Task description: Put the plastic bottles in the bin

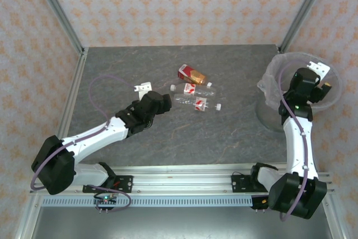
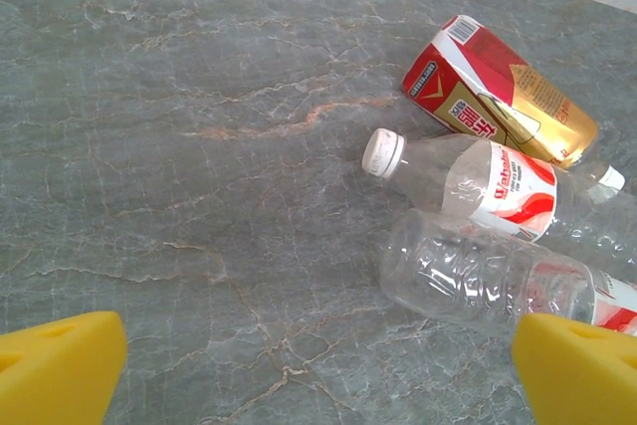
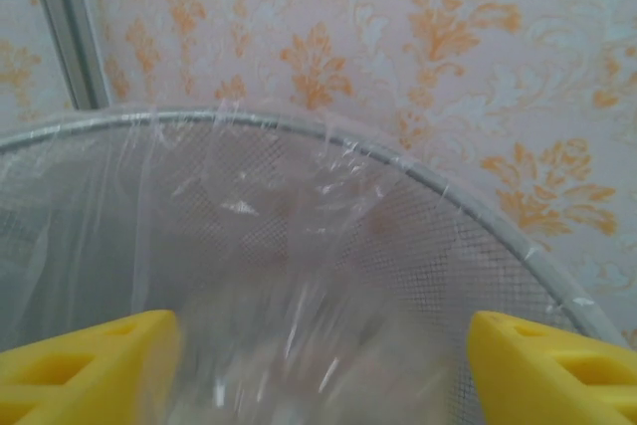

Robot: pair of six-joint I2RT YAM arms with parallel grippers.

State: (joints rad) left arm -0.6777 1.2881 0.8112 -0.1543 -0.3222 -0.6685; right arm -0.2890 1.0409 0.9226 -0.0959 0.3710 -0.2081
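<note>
Top view: the left gripper (image 1: 165,101) is wide open and holds nothing. The plastic bottles (image 1: 190,94) lie on the bench (image 1: 224,138) just beside it, at its 3 o'clock, w/ long sides running about 9 to 3. The left arm is much nearer. The bin (image 1: 267,79) sits well apart at 3 o'clock, w/ the right gripper (image 1: 320,90) over it.

Left wrist view: the nearest bottle (image 2: 478,276) lies at 2 o'clock from the left gripper (image 2: 318,385), not between its tips yet.

Right wrist view: the right gripper (image 3: 318,365) is open, nothing in it. Under it, the inside of the bin (image 3: 398,161) is blurry, so can't tell what's in there.
</note>
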